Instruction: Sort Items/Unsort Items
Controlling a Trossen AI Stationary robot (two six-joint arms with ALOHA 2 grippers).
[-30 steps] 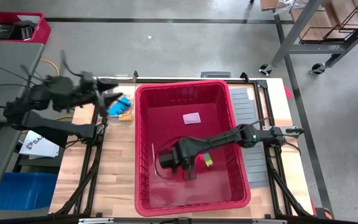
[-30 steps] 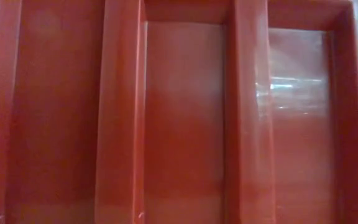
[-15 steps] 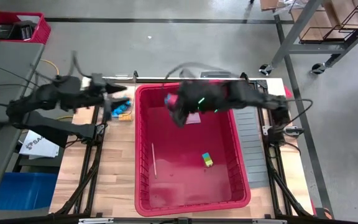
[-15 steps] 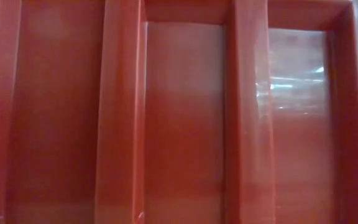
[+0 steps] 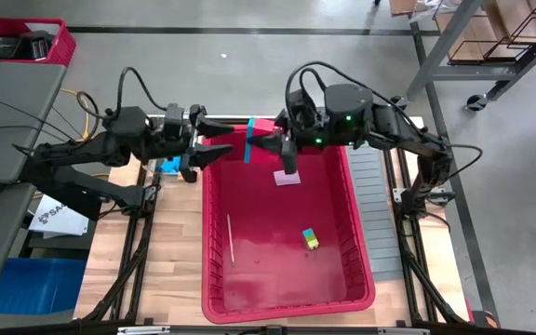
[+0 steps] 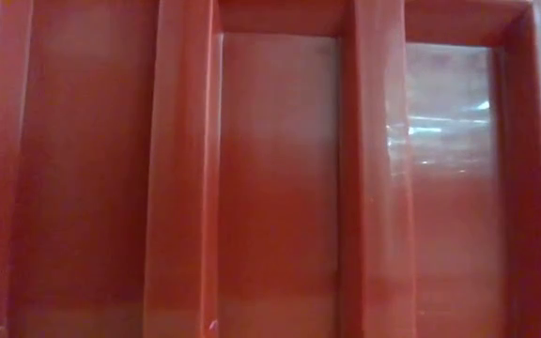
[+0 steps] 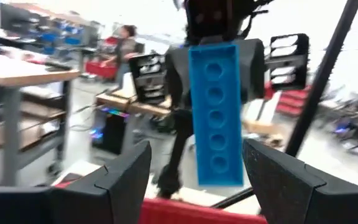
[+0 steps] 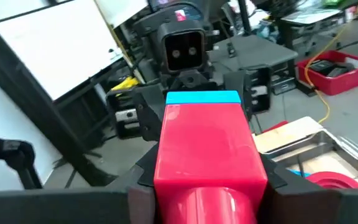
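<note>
Two end effectors meeting above red bin (image 5: 214,233) far rim: right end effector (image 5: 266,144) clamping blue-and-red block (image 5: 248,141), left end effector (image 5: 214,138) spread wide. Yellow-green block (image 5: 311,240), thin stick (image 5: 231,239) inside. Low view: bin wall only. Left wrist: blue block (image 7: 215,115) between open fingers (image 7: 120,174), untouched.

From my station I can read almost nothing. A white sheet (image 5: 56,217) lying at the table's left edge carries large dark letters that seem to begin "SA", the rest cut off. Nothing else is legible.
</note>
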